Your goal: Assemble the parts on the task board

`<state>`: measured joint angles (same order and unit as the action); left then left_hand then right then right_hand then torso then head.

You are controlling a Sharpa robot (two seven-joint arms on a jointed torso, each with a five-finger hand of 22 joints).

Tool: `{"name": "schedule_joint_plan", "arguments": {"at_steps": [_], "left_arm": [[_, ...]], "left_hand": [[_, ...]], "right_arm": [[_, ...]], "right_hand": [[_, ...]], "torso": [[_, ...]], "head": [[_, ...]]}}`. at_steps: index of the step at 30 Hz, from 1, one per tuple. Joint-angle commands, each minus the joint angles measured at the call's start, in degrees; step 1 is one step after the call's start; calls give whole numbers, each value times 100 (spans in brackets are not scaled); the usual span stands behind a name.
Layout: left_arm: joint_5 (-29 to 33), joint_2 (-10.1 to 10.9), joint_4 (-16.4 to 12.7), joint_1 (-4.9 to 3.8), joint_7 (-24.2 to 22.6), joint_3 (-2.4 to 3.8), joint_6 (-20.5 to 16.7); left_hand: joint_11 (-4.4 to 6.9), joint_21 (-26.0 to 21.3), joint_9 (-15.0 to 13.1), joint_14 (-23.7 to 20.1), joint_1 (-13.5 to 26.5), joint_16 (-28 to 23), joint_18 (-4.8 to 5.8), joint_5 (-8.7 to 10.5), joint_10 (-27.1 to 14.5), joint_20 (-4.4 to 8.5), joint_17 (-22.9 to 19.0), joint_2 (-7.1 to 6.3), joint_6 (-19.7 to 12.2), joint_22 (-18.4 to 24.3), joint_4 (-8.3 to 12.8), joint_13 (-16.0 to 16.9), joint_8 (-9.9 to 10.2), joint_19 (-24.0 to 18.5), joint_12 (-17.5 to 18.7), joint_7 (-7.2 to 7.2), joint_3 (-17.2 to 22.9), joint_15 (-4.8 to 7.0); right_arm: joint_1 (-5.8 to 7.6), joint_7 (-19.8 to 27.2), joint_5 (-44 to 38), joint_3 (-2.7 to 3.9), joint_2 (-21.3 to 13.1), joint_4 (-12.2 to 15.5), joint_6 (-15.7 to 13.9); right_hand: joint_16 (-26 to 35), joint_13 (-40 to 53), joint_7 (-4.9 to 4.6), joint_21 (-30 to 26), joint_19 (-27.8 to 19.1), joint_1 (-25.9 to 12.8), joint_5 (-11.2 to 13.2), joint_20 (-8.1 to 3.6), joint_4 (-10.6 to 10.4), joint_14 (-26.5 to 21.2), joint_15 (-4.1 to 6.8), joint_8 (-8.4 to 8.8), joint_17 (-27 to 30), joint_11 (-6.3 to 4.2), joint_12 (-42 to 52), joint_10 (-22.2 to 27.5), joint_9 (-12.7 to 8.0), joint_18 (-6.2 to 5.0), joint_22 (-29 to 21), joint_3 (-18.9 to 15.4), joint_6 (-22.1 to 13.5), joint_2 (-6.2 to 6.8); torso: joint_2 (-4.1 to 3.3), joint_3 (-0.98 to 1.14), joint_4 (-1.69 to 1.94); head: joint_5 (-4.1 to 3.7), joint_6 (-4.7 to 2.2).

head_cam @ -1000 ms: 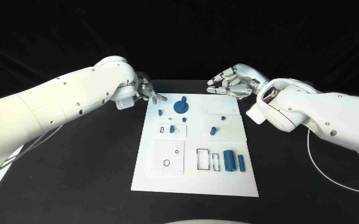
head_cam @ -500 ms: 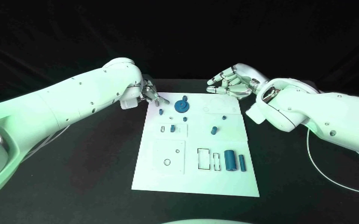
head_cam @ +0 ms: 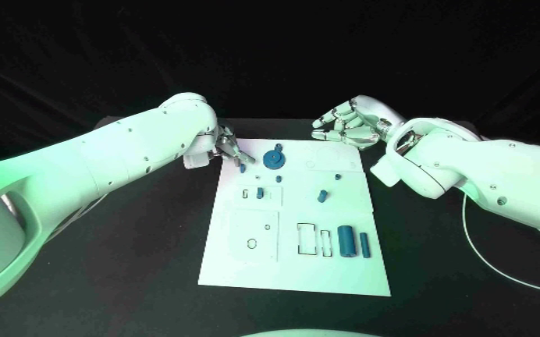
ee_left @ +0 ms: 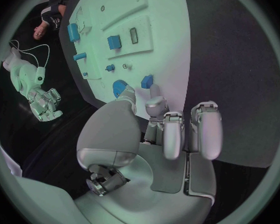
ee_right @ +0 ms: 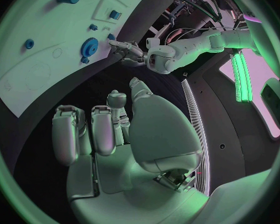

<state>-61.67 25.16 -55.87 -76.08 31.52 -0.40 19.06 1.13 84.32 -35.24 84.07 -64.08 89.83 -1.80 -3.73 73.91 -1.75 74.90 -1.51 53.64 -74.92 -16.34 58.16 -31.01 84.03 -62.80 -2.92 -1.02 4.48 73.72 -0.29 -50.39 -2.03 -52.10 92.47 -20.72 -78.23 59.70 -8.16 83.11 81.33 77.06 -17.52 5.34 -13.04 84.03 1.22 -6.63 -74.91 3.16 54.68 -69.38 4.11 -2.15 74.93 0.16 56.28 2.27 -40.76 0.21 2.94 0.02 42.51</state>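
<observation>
The white task board [head_cam: 338,267] lies mid-table with blue parts on it: a gear [head_cam: 274,159], a small peg [head_cam: 241,168] at the far left, a block [head_cam: 260,193], and two cylinders [head_cam: 346,241] near the front right. My left hand [head_cam: 229,150] reaches over the board's far left corner, holding nothing, its fingertips [ee_left: 155,91] just short of the small peg [ee_left: 147,81] and beside the gear [ee_left: 119,88]. My right hand [head_cam: 349,126] hovers by the far right corner, fingers loosely bent and apart, with nothing in it [ee_right: 109,134].
Black tabletop surrounds the board [ee_left: 159,15]. A white cable [head_cam: 478,243] lies on the table at the right. Empty slots [head_cam: 306,238] and a raised plate [head_cam: 254,235] sit on the board's near half. The left arm [ee_right: 177,47] reaches in from the table's left side.
My left hand has moved right and slightly nearer, from off the board's far left corner to over the small peg. The right hand has stayed put.
</observation>
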Motion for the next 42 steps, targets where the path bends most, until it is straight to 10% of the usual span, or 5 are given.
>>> {"name": "schedule_joint_plan", "arguments": {"at_steps": [1, 19, 33, 42], "left_arm": [[-21, -30, 2, 4, -59, 1, 174], [-6, -51, 17, 9, -40, 0, 252], [38, -55, 12, 9, -55, 0, 227], [74, -39, -7, 9, -80, -1, 216]], "left_hand": [[-3, 34, 6, 593, -37, 17, 13, 5, 39, -5, 1510, 40, 58, -848, -5, 4, -22, 320, -32, 0, -32, 2], [12, 33, 64, 593, -385, 17, 13, -20, 41, 13, 1510, 216, 95, -857, 80, -18, -37, 320, -23, 15, -59, 18], [85, 7, 177, 593, -1640, 17, 6, -106, -21, 75, 1510, 609, -36, -845, 837, -87, 28, 310, 69, 85, 818, 87], [27, -26, 207, 593, -1468, 17, 2, -253, -8, 21, 1510, 93, -119, -831, 1154, -212, -31, 301, 199, -16, 2394, 30]], "right_arm": [[-3, 49, -70, 1, 8, 4, 60], [-3, 43, -77, 1, 1, 7, 62], [-3, 41, -81, 1, 0, 7, 63], [-3, 42, -81, 1, -1, 9, 65]], "right_hand": [[20, -5, 8, -25, -39, 10, -46, -12, -12, 289, -13, -31, -57, 2, 18, 32, -2, -112, 147, -32, 31, -47], [20, -5, 8, -25, -39, 10, -46, -12, -12, 289, -13, -31, -57, 2, 18, 32, -2, -112, 147, -32, 31, -47], [20, -2, 8, -25, -39, 13, -49, -12, -12, 289, -13, -32, -57, 1, 21, 31, -2, -112, 148, -33, 33, -49], [21, 4, 9, -25, -38, 20, -58, -13, -13, 290, -12, -35, -57, 0, 30, 26, -1, -112, 149, -34, 37, -55]], "torso": [[-1, 2, 5], [4, 2, 7], [2, 2, 6], [4, 3, -2]], "head": [[8, 13], [2, 25], [-5, 35], [-1, 44]]}}
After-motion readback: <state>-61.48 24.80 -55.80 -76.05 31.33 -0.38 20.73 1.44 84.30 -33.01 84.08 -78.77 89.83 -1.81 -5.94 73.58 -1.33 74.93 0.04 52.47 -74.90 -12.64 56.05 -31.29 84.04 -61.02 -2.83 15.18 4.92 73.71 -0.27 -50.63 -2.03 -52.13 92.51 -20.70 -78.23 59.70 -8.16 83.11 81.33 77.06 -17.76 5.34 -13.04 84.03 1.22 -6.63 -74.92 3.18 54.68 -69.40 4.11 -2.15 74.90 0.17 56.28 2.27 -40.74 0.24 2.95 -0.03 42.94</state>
